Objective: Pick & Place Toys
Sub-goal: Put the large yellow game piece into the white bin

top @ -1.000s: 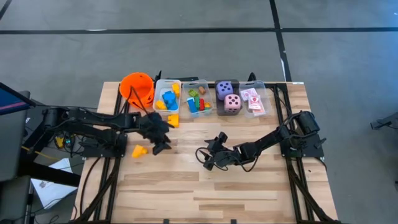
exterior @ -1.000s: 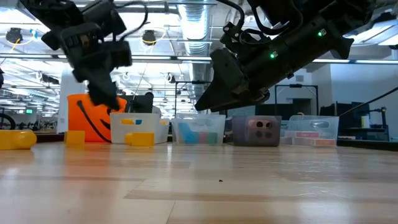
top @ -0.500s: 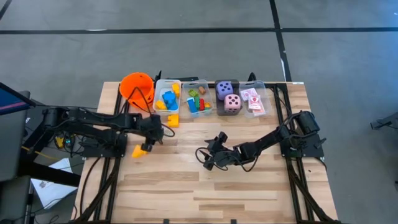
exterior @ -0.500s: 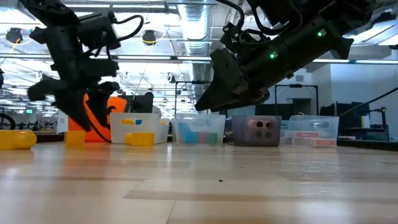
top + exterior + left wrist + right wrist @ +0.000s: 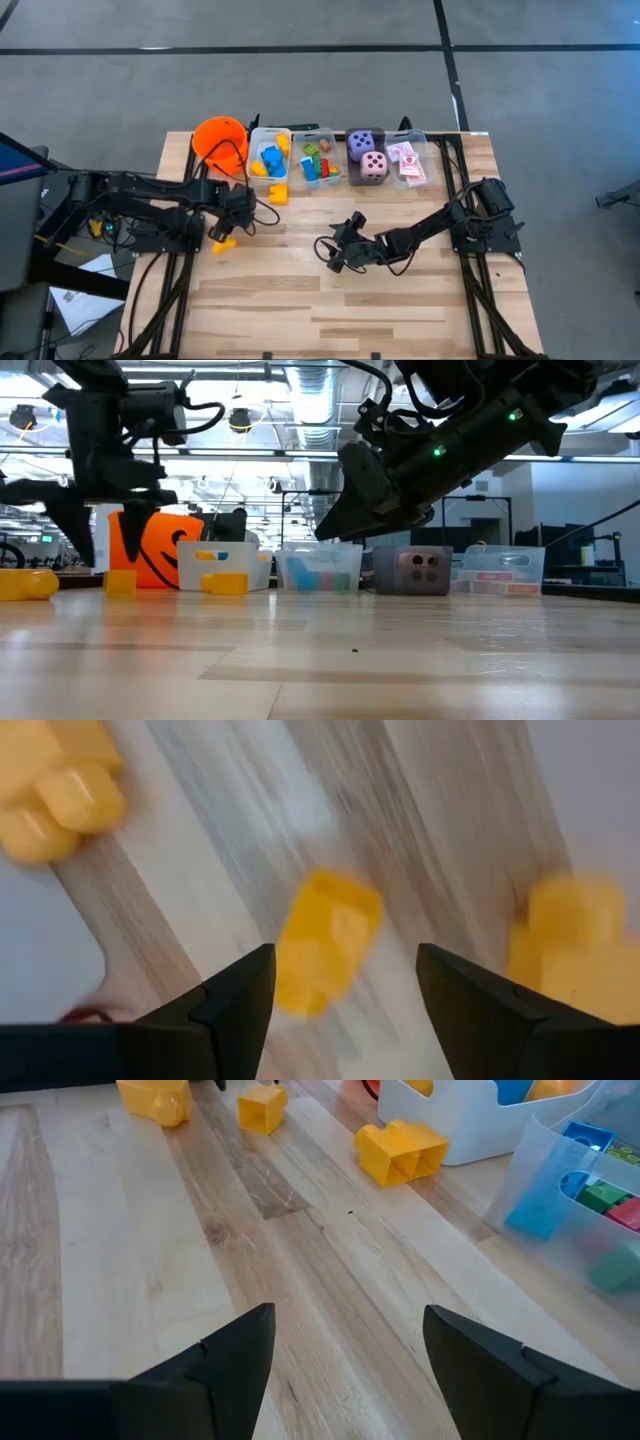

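Note:
My left gripper hangs open above the table's left part, pointing down. In the left wrist view a small yellow block lies flat on the wood below the gap between the fingers, untouched. A second yellow block and a third lie to either side. In the high view, yellow shows just near of the gripper, and a yellow double block lies in front of the bins. My right gripper waits open and empty above the table's middle.
Along the far edge stand an orange bucket, a clear bin with yellow and blue blocks, a bin with green, red and blue blocks, a bin with a purple die and a pink die, and a bin with playing cards. Bare wood lies toward the near edge.
My left gripper has gone toward the table's left edge, from beside the double block to above the small yellow blocks, and has turned about on the way. The blocks have stayed where they were.

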Tool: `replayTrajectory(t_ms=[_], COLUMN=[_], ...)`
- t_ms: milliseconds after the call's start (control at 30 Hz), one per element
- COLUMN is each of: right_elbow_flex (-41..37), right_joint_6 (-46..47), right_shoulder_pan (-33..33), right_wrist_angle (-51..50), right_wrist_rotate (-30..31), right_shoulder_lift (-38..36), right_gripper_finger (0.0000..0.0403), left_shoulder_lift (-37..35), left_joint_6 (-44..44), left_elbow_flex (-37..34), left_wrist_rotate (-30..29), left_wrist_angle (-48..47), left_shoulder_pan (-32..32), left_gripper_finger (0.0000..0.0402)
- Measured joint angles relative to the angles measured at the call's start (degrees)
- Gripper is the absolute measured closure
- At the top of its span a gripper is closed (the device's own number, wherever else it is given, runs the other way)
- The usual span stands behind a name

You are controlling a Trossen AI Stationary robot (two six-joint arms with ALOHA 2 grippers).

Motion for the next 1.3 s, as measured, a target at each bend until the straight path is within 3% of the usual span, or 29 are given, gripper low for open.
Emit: replayTrajectory(t_ms=[200, 500, 867, 1000, 1133, 1300], right_elbow_flex=[0.0, 0.0, 0.0, 0.0, 0.0, 0.0], right_joint_6=[0.0, 0.1, 0.1, 0.1, 0.1, 0.1], right_shoulder_pan=[0.0, 0.0, 0.0, 0.0, 0.0, 0.0], right_wrist_angle=[-0.1, -0.2, -0.2, -0.2, -0.2, -0.2], right_wrist_rotate=[0.0, 0.0, 0.0, 0.0, 0.0, 0.0], right_shoulder_lift=[0.0, 0.0, 0.0, 0.0, 0.0, 0.0], right_gripper_finger=[0.0154, 0.0154, 0.0154, 0.0154, 0.0154, 0.0154], left_shoulder_lift=[0.0, 1.2, 10.2, 10.7, 10.7, 10.4], left_joint_6=[9.9, 17.8, 18.4, 17.9, 14.9, 9.4], left_elbow_flex=[0.2, 0.2, 0.2, 0.2, 0.2, 0.2], left_wrist_rotate=[-3.5, -4.7, -4.1, -4.1, -4.1, -4.1], left_wrist_angle=[-6.4, 2.3, 4.7, 4.6, 4.5, 5.1], left_shoulder_pan=[-0.1, -0.1, -0.1, -0.1, -0.1, -0.1], left_gripper_finger=[0.0165, 0.0165, 0.0166, 0.0197, 0.0272, 0.0275])
